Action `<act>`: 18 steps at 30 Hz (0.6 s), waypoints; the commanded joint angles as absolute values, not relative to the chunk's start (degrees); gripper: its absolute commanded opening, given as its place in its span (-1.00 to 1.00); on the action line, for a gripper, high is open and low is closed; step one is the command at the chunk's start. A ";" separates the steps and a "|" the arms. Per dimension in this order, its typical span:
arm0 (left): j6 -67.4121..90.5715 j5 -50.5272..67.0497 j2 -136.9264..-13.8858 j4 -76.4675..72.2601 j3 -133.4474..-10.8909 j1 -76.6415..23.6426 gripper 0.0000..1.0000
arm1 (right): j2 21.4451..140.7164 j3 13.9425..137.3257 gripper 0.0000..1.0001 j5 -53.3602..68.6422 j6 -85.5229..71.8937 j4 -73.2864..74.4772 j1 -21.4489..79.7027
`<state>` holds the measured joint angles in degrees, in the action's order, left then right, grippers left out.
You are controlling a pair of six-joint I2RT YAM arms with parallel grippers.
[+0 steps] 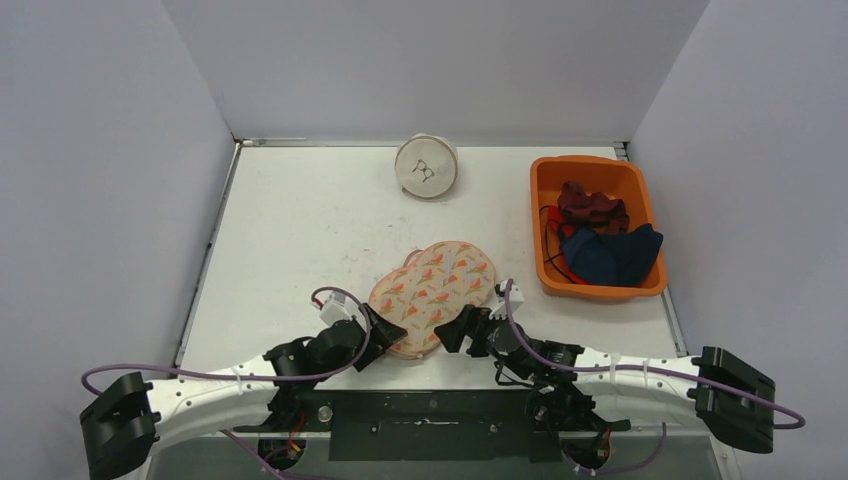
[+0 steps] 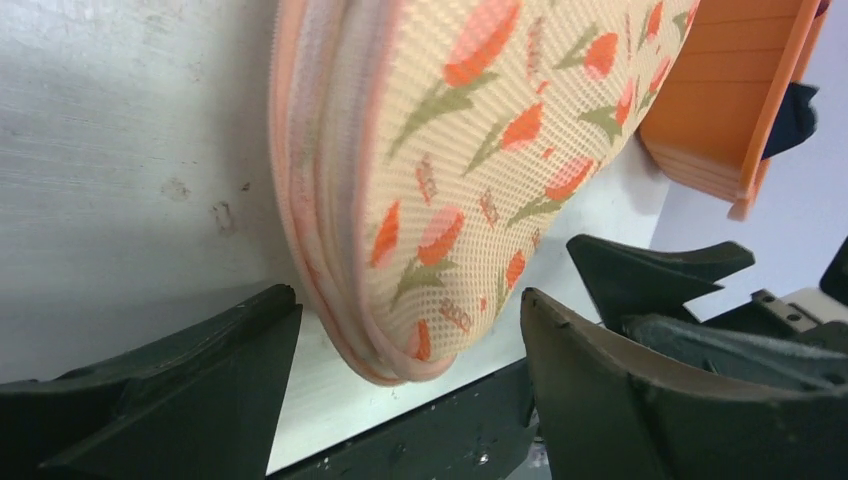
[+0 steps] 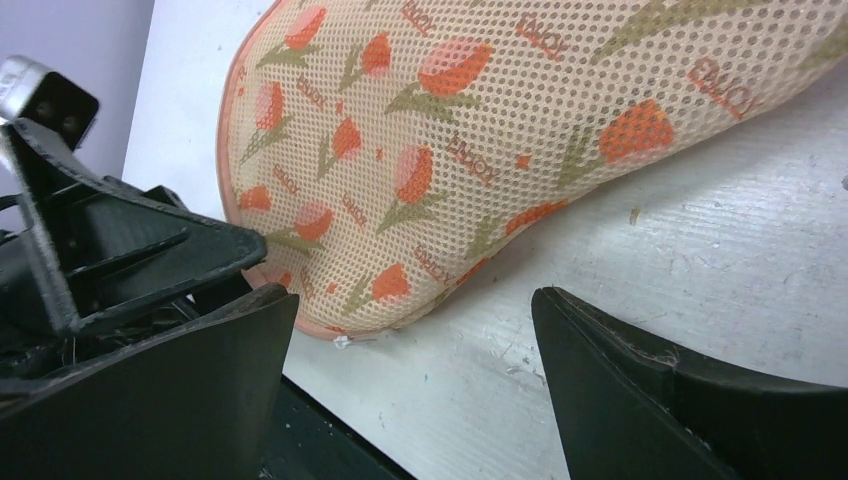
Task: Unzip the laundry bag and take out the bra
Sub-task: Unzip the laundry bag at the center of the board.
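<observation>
Lying flat near the front edge of the table (image 1: 300, 230), the laundry bag (image 1: 432, 292) is a peach mesh pouch printed with orange tulips, and its long side runs diagonally from near left to far right. Its rim looks closed all the way round in the left wrist view (image 2: 470, 170); I cannot make out a zip pull, and nothing of the bra shows through the mesh.

The left gripper (image 1: 388, 335) sits low at the bag's near-left end with its jaws spread wide. In its own camera (image 2: 410, 310) the rounded end of the bag sits in the gap between the two fingers, and neither finger clearly touches it. The right gripper (image 1: 447, 335) sits just beside the bag's near-right edge, also released and holding nothing. In the right wrist view (image 3: 415, 300) the bag (image 3: 500, 130) lies just ahead of the open fingers. The two grippers face each other closely across the bag's near end.

An orange bin (image 1: 537, 220) stands at the right side of the table, apart from the bag, holding a dark red garment (image 1: 592, 207) and a navy one (image 1: 610, 252). A round white case (image 1: 427, 166) stands by the back wall.
</observation>
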<state>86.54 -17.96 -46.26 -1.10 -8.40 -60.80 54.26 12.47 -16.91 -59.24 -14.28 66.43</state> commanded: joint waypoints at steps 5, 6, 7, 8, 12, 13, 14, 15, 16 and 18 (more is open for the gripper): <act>70.21 -27.66 -35.85 27.35 -21.18 -62.45 0.68 | 51.61 10.91 0.83 -19.24 -58.18 -16.69 65.21; 68.52 -28.98 -35.27 27.78 -22.27 -62.44 0.75 | 51.64 10.71 0.82 -19.20 -58.11 -16.89 65.07; 67.13 -30.53 -35.16 27.59 -23.27 -62.36 0.83 | 51.86 10.50 0.82 -19.17 -58.02 -17.18 64.92; 65.78 -31.97 -35.57 27.16 -24.28 -62.17 0.90 | 52.12 10.34 0.82 -19.20 -57.93 -17.34 64.83; 55.47 -29.33 -41.63 18.34 -26.94 -55.02 0.97 | 53.35 9.90 0.80 -19.04 -57.72 -17.89 64.33; 53.12 -25.07 -44.22 15.49 -27.34 -50.76 0.93 | 53.57 9.85 0.80 -18.95 -57.38 -18.05 64.09; 51.50 -19.21 -46.97 12.52 -27.41 -46.23 0.93 | 53.78 9.84 0.80 -18.73 -56.97 -18.25 63.79; 50.53 -11.18 -50.79 9.52 -27.27 -42.00 0.93 | 54.20 9.96 0.80 -18.37 -56.55 -18.42 63.30; 50.03 -5.72 -53.50 6.35 -27.00 -38.15 0.93 | 54.53 10.08 0.79 -18.00 -56.05 -18.50 62.77; 49.86 1.45 -57.96 -0.96 -26.04 -33.96 0.94 | 55.56 10.31 0.78 -16.21 -54.78 -19.36 60.97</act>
